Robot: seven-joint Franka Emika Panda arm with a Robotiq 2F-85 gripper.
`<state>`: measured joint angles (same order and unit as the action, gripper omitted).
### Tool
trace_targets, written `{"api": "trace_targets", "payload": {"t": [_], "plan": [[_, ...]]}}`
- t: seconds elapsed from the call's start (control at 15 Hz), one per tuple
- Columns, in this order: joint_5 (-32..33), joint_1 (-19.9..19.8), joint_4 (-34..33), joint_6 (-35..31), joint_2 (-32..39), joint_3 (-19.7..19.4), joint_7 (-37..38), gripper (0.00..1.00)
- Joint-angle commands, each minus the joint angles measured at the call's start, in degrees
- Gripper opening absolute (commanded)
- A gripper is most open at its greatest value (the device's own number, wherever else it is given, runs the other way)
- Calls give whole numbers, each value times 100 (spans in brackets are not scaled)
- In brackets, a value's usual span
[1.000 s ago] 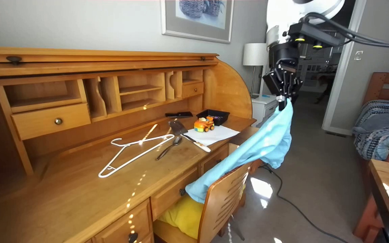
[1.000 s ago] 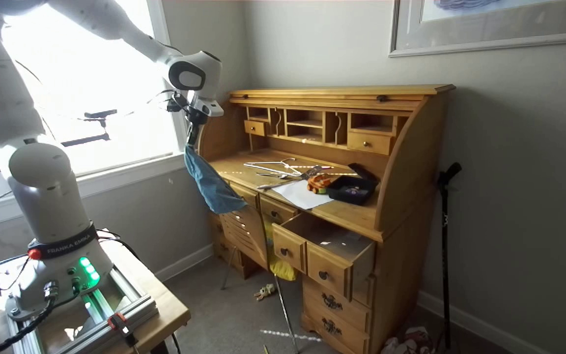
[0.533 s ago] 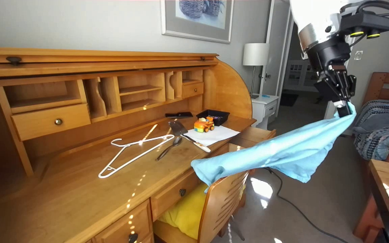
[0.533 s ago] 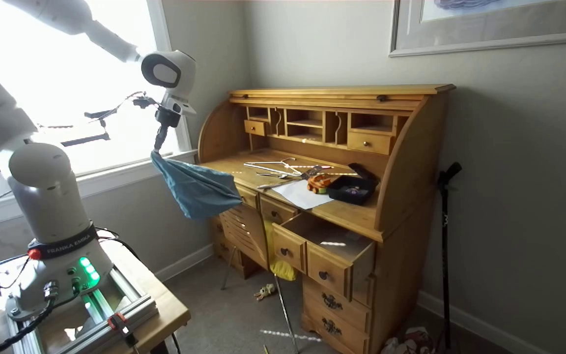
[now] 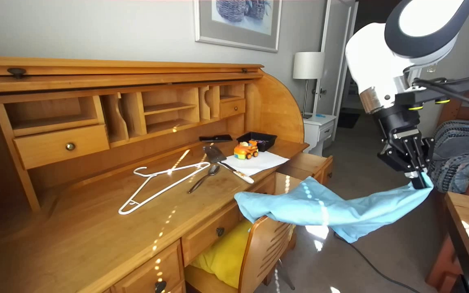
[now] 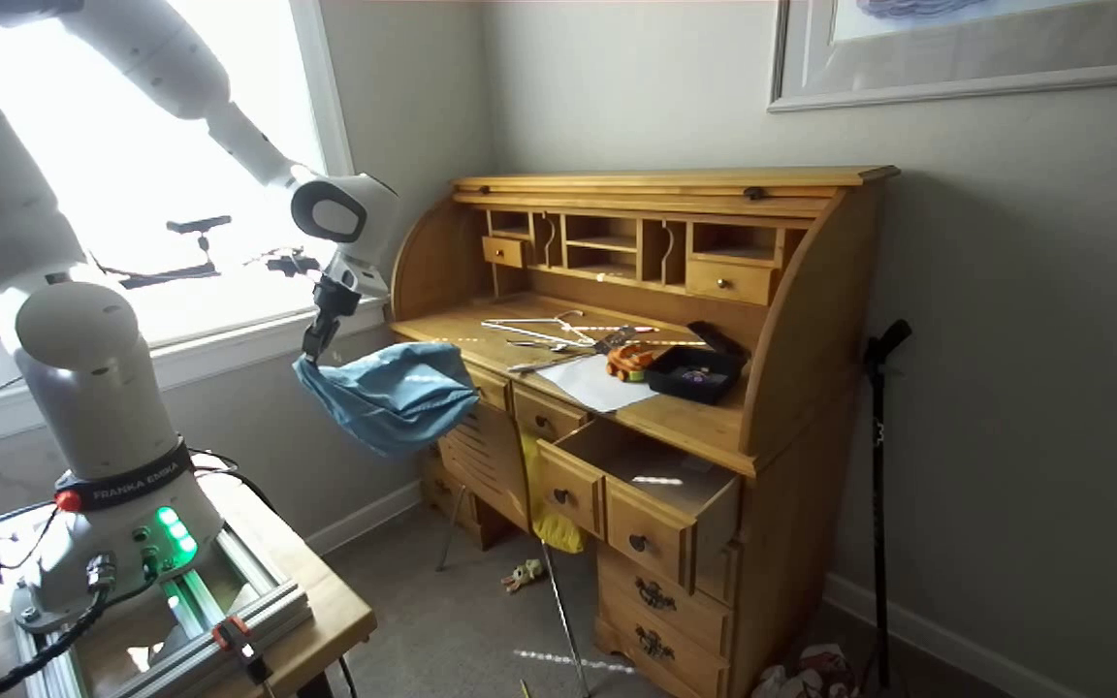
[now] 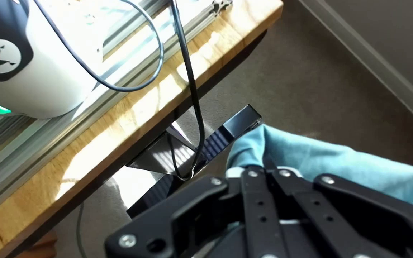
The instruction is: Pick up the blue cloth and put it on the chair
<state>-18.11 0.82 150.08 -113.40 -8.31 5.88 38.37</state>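
The light blue cloth (image 5: 328,207) stretches sideways from my gripper to the top of the wooden chair (image 5: 267,252). It shows in both exterior views, with its free end at the chair's backrest (image 6: 486,460). I cannot tell how much of it rests on the backrest. My gripper (image 5: 419,181) is shut on one corner of the cloth, apart from the chair on the side away from the desk, and lower in the view than the desk top's far end. In the wrist view the fingertips (image 7: 265,166) pinch the cloth (image 7: 335,157), which runs off to the right.
A roll-top desk (image 5: 96,228) stands behind the chair, with a hanger (image 5: 165,183), a toy truck (image 5: 246,150) and a black box (image 6: 694,373) on it. A desk drawer (image 6: 651,523) is pulled out. A yellow cushion (image 5: 222,260) lies on the seat. The robot's table (image 7: 120,132) is nearby.
My gripper moved away from the desk and chair, then down, still holding the cloth. The cloth was pulled along, its free end shifted up toward the backrest's top, and its middle now sags.
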Motion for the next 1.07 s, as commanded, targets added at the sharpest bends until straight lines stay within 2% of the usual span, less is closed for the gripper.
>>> {"api": "trace_targets", "payload": {"t": [0.0,0.4,1.0], "plan": [[-82,13,-45,-775,756,-66,420,1],[-100,142,-452,-1727,1838,-174,746,1],[-68,187,-986,-2164,2738,-524,1159,1]]}}
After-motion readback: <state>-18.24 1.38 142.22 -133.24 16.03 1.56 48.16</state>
